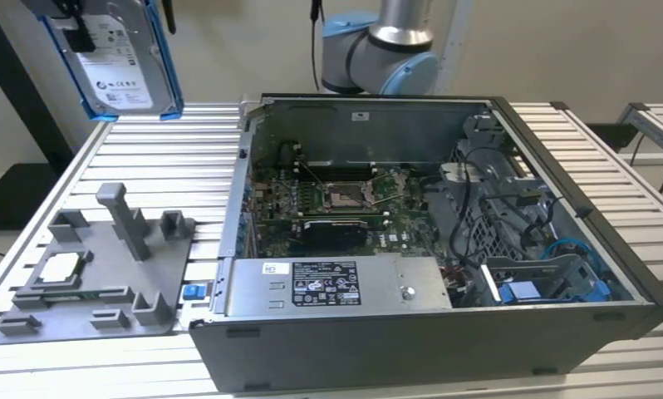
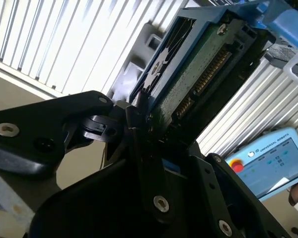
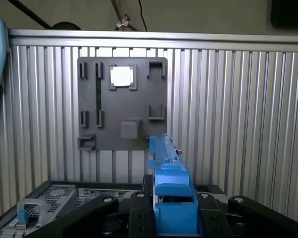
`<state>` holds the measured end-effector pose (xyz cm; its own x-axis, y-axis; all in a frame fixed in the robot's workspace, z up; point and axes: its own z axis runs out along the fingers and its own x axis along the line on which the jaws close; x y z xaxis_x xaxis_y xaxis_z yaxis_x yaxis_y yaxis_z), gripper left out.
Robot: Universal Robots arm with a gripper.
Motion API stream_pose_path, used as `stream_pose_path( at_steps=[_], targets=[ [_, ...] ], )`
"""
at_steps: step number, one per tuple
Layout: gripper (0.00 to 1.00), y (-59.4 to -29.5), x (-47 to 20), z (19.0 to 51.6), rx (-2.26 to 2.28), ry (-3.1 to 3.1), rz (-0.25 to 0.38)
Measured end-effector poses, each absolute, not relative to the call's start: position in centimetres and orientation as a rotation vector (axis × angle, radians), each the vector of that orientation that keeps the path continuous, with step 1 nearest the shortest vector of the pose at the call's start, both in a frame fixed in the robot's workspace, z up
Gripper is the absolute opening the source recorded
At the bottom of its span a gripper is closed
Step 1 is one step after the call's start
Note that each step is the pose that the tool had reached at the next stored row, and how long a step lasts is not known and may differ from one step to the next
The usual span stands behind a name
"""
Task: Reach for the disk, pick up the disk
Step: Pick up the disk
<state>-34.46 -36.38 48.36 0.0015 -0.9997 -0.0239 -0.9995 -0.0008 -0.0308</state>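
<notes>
The disk [image 1: 121,66] hangs high in the air above the far corner of the table at the exterior view's left, a silver drive with a white label and a blue bracket around its edge. My gripper [image 1: 79,25] is shut on its upper part. In the second wrist view the disk's [image 2: 198,64] green circuit-board side shows, clamped between the black fingers [image 2: 139,124]. In the first wrist view the disk's blue bracket edge [image 3: 165,163] rises from between the gripper [image 3: 171,210] arms.
An open computer case [image 1: 420,341] holds a grey power supply box [image 1: 331,287]. Beside it lies a grey fixture plate [image 1: 88,274] carrying a small square chip [image 1: 60,268]. All rest on a slatted aluminium table [image 1: 165,141]. A control pendant [image 2: 273,163] lies nearby.
</notes>
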Motion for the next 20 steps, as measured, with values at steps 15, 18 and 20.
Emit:
stream_pose_path(
  at_steps=[15,18,20],
  targets=[
    [0.0,-36.4,-27.7,48.4,-2.197,2.194,-0.005],
    [0.0,-36.4,-26.3,48.4,-2.197,2.194,-0.004],
    [0.0,-36.4,-25.4,48.4,-2.197,2.195,-0.004]
  ],
)
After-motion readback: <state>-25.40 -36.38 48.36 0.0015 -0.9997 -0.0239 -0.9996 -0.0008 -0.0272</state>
